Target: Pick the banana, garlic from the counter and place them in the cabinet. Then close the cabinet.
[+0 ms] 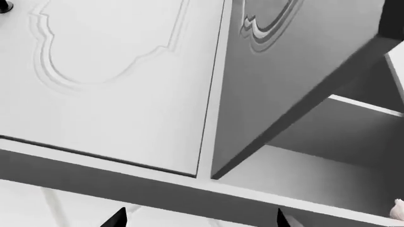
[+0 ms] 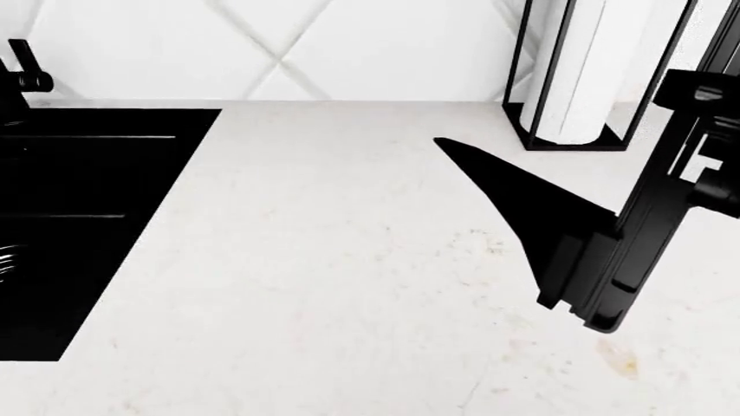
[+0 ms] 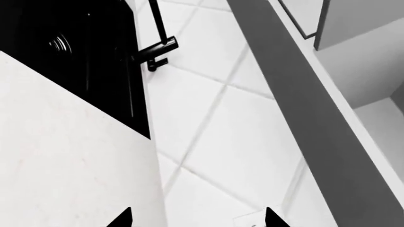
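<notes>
The cabinet (image 1: 315, 175) fills the left wrist view, seen from below: one door (image 1: 284, 80) stands swung open and shows a shelf inside. A small whitish lump (image 1: 399, 208), probably the garlic, lies at the cabinet floor's front edge, cut off by the frame. The banana is out of view. My left gripper (image 1: 199, 220) is open and empty below the cabinet's bottom rail. My right gripper (image 3: 197, 220) is also open and empty, facing the tiled wall above the counter (image 2: 347, 260). The open cabinet compartment (image 3: 372, 71) shows again in the right wrist view.
The neighbouring cabinet door (image 1: 113, 85) is shut. A black sink (image 2: 81, 217) with a faucet (image 3: 154, 49) is set into the counter's left. A paper-towel roll in a black frame (image 2: 578, 69) stands at the back right. My right arm (image 2: 630, 251) crosses above the counter.
</notes>
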Robot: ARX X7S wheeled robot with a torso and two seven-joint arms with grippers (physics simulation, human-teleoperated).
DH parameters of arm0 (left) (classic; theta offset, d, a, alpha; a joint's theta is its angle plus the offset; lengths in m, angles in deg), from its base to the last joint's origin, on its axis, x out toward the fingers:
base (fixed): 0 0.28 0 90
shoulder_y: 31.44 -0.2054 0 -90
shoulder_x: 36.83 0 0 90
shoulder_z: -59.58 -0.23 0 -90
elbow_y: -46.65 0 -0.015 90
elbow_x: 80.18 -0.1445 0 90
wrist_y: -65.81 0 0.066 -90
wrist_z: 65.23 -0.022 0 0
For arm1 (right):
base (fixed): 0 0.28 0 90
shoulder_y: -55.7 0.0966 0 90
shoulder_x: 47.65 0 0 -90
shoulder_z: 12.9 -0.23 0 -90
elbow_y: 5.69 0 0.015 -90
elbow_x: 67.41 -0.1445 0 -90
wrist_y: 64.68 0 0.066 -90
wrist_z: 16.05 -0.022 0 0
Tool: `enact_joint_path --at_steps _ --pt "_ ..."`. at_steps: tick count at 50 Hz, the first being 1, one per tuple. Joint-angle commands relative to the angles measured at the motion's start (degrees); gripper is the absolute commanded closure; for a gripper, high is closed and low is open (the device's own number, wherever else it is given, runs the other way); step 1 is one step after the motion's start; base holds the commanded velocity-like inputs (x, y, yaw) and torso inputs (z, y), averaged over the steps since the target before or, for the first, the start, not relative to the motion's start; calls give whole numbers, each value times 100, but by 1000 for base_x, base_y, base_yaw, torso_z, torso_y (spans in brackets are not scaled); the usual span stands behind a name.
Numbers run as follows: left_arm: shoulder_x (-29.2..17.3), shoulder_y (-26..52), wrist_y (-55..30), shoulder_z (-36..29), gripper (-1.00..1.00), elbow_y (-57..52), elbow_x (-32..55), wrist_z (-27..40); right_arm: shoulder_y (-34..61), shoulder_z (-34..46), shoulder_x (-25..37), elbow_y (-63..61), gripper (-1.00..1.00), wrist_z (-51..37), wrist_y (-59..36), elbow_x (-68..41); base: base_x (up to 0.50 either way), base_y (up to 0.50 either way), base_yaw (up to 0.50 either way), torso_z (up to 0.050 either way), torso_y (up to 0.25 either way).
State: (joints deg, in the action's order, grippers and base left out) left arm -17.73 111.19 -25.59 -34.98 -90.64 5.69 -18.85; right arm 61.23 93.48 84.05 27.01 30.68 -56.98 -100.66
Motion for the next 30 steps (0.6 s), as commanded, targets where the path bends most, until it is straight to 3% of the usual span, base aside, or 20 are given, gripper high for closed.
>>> enact_joint_path --at_steps 1,12,22,30 --pt "126 915 -46 5 -100 419 209 104 -145 -169 107 -118 -100 -88 -69 -207 0 0 0 0 0" --pt "534 2498 -556 -423 -100 898 417 206 -285 -281 168 -152 -100 -272 -38 -414 0 0 0 0 0" --pt "822 3189 -700 -556 -100 1257 332 397 -349 -246 201 -119 -100 -439 65 -541 0 0 0 0 0" --pt "1392 4067 -1310 -1222 -100 1675 256 26 -395 -229 221 -110 -100 -557 121 -639 0 0 0 0 0"
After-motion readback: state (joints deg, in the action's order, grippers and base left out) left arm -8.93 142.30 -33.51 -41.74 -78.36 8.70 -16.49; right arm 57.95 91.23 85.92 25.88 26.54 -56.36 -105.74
